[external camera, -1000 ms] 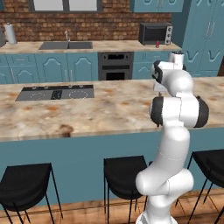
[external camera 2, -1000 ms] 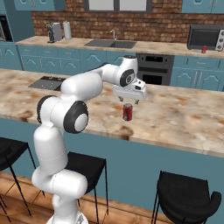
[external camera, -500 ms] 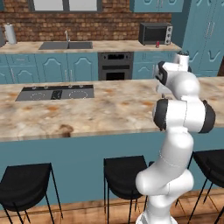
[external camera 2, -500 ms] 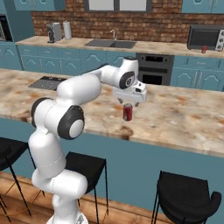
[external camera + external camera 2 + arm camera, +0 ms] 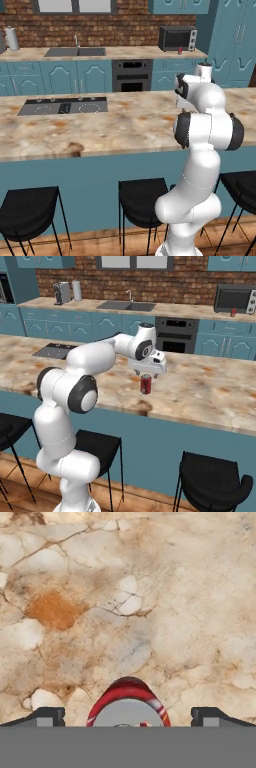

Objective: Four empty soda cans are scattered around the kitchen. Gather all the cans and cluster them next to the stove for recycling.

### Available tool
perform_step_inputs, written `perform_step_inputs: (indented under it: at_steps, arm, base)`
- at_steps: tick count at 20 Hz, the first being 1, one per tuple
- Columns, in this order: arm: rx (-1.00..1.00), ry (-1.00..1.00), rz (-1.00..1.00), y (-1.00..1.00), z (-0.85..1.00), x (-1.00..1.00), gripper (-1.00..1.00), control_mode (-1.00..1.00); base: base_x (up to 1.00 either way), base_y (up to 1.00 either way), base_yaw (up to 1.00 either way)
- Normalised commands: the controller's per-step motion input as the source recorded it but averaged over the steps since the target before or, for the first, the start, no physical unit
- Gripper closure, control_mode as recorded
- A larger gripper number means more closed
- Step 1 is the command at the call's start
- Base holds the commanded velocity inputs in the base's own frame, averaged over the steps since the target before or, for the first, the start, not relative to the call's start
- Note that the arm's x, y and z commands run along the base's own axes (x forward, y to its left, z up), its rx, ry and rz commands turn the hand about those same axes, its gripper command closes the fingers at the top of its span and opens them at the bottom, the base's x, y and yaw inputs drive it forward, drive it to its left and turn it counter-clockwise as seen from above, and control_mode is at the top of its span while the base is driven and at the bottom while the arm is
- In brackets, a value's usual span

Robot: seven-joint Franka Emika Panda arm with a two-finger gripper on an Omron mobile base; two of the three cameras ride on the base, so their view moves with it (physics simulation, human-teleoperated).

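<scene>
Cooktop of flat black glass [image 5: 63,106] lies in the beige marbled island counter [image 5: 100,130]. Right base view — white two-finger gripper [image 5: 145,374] hangs over a small red soda can [image 5: 145,384], upright there. Hand view: fingertips [image 5: 49,716] spread wide, flanking its silver top — not yet grasped.
</scene>
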Motion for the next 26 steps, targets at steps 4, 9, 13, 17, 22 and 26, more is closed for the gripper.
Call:
perform_step_inputs:
  at_steps: [4,9,13,17,22,26]
  arm:
    - [0.0,0.02,0.0,0.0,0.0,0.0,-1.0,-1.0]
    - [0.0,0.0,0.0,0.0,-0.22,-0.06,-1.0,-1.0]
    - [0.0,0.0,0.0,0.0,-0.26,-0.03,-1.0,-1.0]
    - [0.0,0.01,0.0,0.0,-0.1,-0.09,-1.0,-1.0]
    - [0.0,0.0,0.0,0.0,0.0,0.0,1.0,-1.0]
    - [0.0,0.0,0.0,0.0,0.0,0.0,1.0,-1.0]
  base:
    - [0.0,0.0,0.0]
    - [0.0,0.0,0.0]
    - [0.0,0.0,0.0]
    - [0.0,0.0,0.0]
    - [0.0,0.0,0.0]
    - [0.0,0.0,0.0]
